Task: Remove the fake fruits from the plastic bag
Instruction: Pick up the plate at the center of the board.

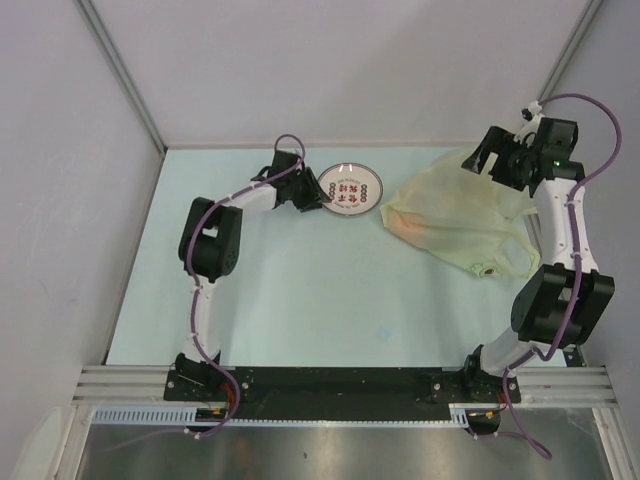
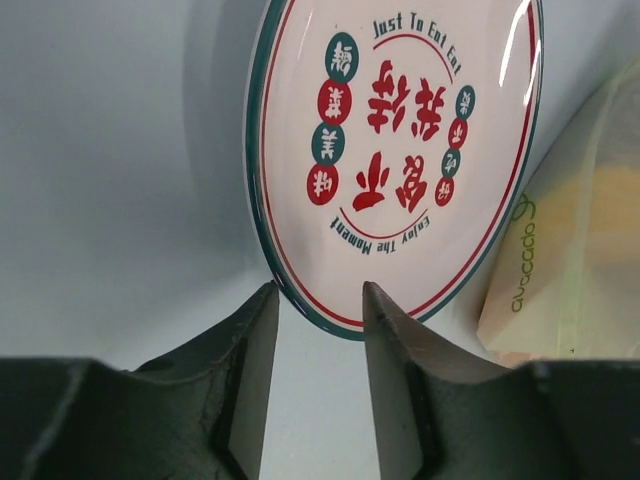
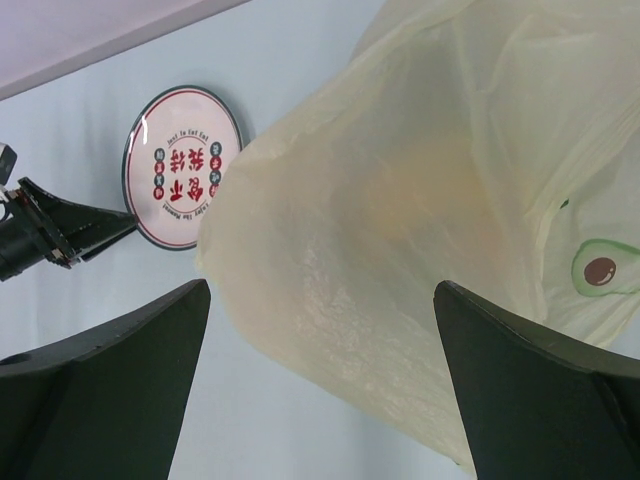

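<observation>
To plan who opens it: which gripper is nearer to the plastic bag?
Right. The right gripper hangs over the far end of the bag; the left gripper is at the left edge of the plate, which lies between it and the bag.

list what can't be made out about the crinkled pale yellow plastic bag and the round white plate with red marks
- All views: the fake fruits are only orange and yellow blurs through the plastic bag; kind and count unclear.
- Top view: the bag's far edge is hidden by the right gripper.
- Left wrist view: the plate is cut off by the top edge; contact with the left gripper unclear.
</observation>
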